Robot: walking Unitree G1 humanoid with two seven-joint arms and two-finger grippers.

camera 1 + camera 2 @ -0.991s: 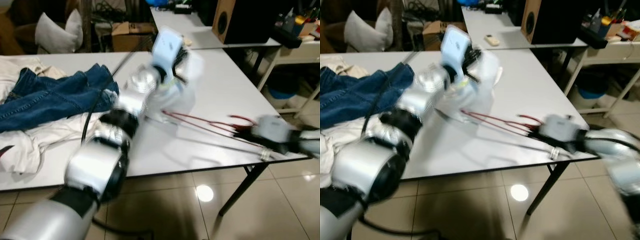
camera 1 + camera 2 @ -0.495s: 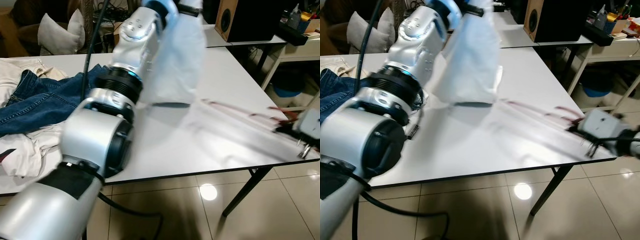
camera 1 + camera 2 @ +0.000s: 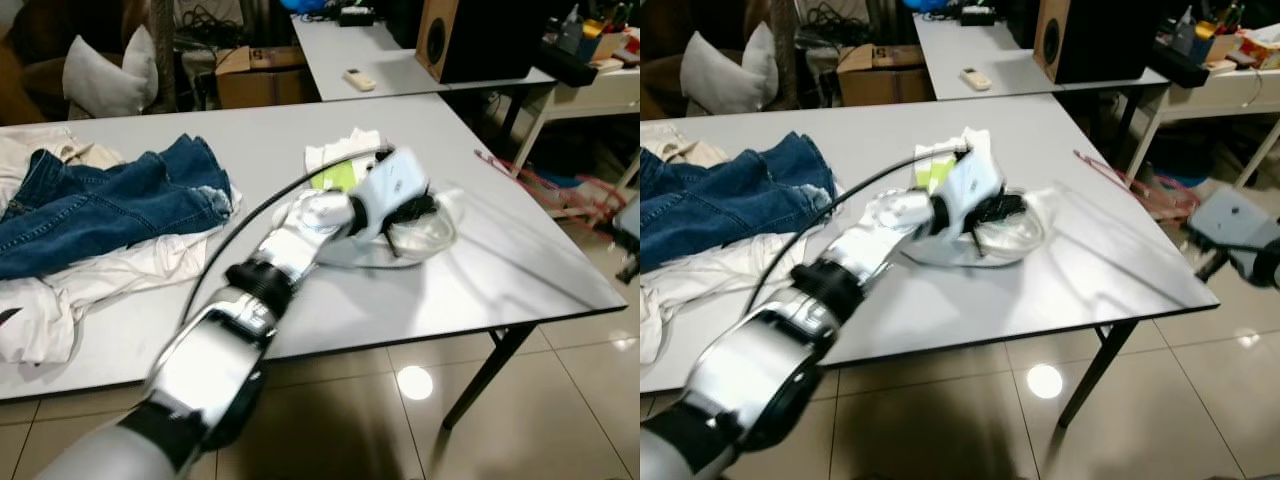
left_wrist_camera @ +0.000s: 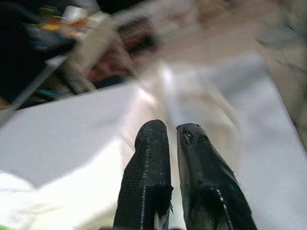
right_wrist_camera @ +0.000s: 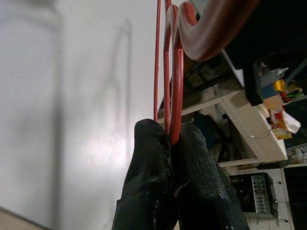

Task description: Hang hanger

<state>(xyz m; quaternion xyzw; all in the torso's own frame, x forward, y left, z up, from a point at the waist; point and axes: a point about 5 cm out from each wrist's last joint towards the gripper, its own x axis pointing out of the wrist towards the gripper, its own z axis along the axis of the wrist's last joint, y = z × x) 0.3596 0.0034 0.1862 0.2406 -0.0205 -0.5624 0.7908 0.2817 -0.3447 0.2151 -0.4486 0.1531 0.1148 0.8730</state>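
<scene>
While pinched by textured black fingers (image 5: 165,191) | thin red hanger (image 5: 175,86) | glossy table (image 3: 500,270)

A white table (image 3: 500,270) carries blue jeans (image 3: 100,205) lying over white clothes (image 3: 60,290) at its left end, and a white cloth with a green patch (image 3: 335,165) near the middle. Behind stands another table (image 3: 400,75) with a remote control (image 3: 359,80) and a wooden speaker (image 3: 470,35). A white pillow (image 3: 105,80) and a cardboard box (image 3: 262,75) sit farther back. The floor is glossy tile (image 3: 420,400).
</scene>
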